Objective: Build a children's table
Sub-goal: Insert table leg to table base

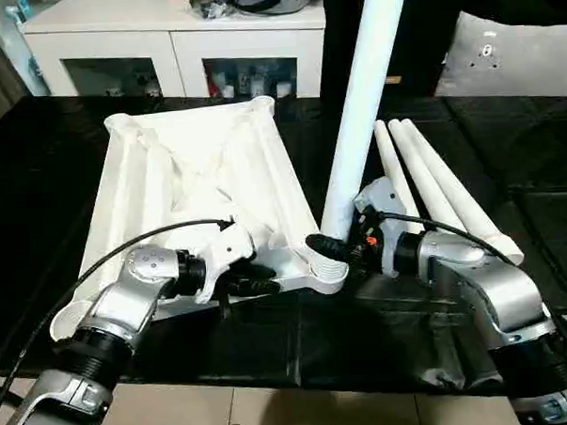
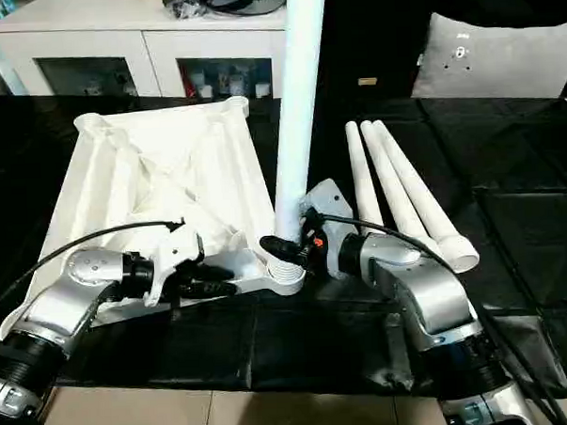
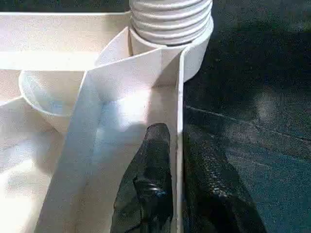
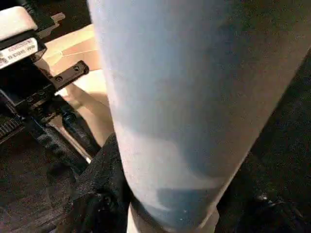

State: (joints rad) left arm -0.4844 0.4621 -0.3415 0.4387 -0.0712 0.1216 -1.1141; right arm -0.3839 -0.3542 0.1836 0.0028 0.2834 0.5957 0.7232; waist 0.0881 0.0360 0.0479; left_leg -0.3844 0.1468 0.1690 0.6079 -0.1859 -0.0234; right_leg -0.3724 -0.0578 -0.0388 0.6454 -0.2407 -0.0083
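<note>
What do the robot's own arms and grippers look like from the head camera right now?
Both forearms are silver metal with black ribbed collars. Each wrist carries a white housing and a thin black cable. The left gripper and right gripper have black fingers; an orange spot marks the right one.

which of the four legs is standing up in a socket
The leg held by the right gripper, upright in the tabletop's near corner socket. The other three legs lie flat.

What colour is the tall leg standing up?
White; the upright leg shows best in the left eye view.

Both silver forearms reach forward and inward. The left gripper (image 3: 177, 194) pinches a thin wall; the right gripper (image 1: 337, 248) clasps a tube.
</note>
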